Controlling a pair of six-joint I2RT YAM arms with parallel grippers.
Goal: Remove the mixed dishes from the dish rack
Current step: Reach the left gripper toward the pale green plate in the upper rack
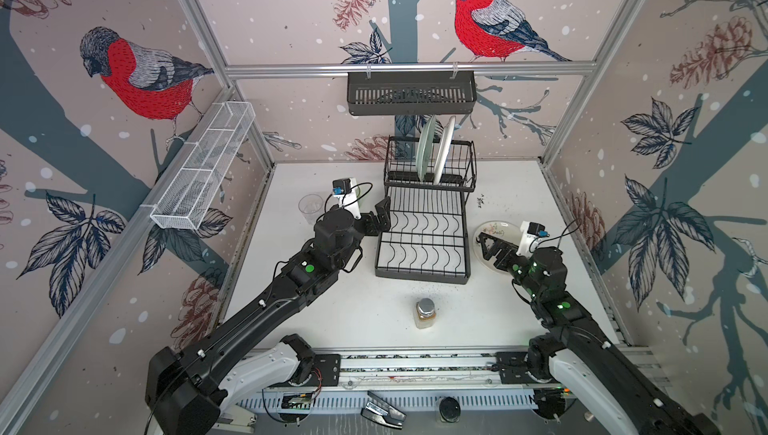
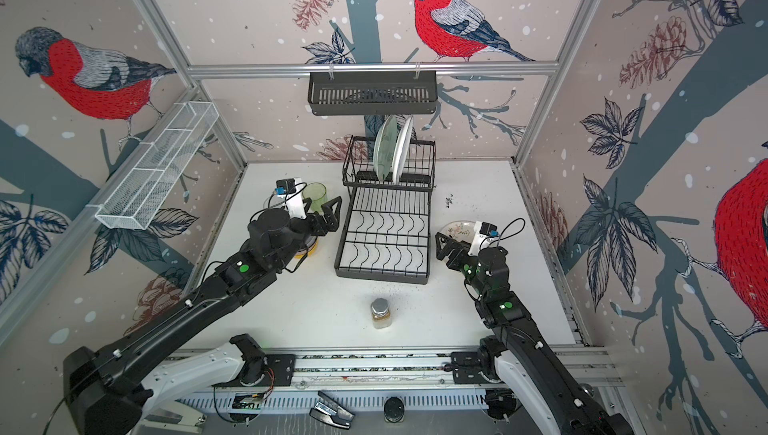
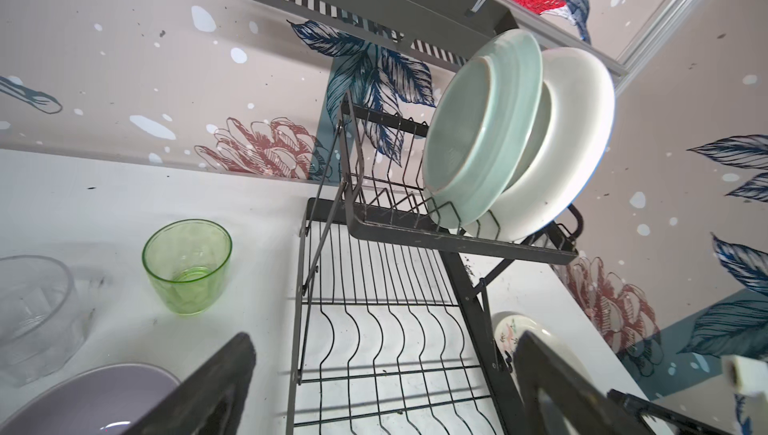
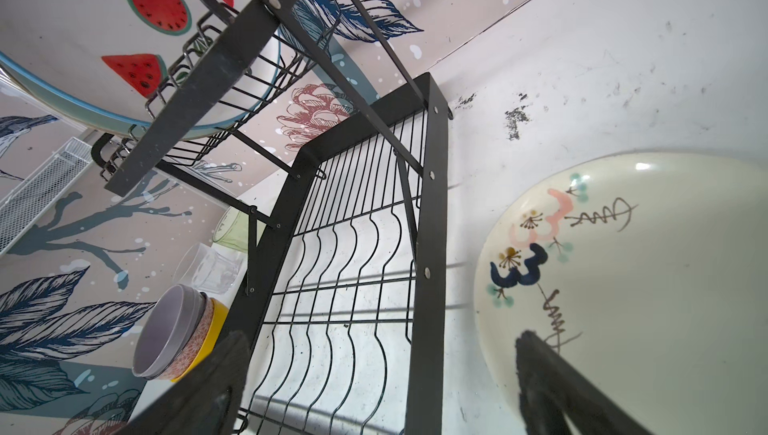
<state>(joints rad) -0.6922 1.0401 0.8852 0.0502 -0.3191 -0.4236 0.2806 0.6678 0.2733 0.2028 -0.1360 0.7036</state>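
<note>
**Black wire dish rack (image 1: 422,277) between two spread grippers**

A white table (image 1: 353,308) is seen from above. A small jar of brown powder (image 1: 424,312) stands alone in front of the rack, well apart from both arms. A black slotted basket (image 1: 411,92) hangs on the back rail above the rack. A white mesh tray (image 1: 203,167) runs along the left rail.

Two plates stand on edge, close side by side, in the rack's raised back tier. One is a pale green plate (image 1: 427,148). On its right is a white plate with watermelon slices (image 4: 75,29).

On the table left of the rack are a clear tumbler (image 1: 311,207), a green tumbler (image 3: 188,273) and a stack of three bowls (image 4: 178,329). The stack is lilac inside pink-patterned inside yellow. In both top views the left arm covers most of it.

The left gripper (image 1: 383,217) hovers at the left edge of the rack's lower tier. Its jaws are spread wide with nothing between them. The green tumbler is just behind it, and the standing plates are higher and further back.

The right gripper (image 1: 488,248) is also spread and holds nothing. It hangs over the near edge of a cream flowered plate (image 4: 644,287) lying flat on the table just right of the rack. It does not touch that plate.
</note>
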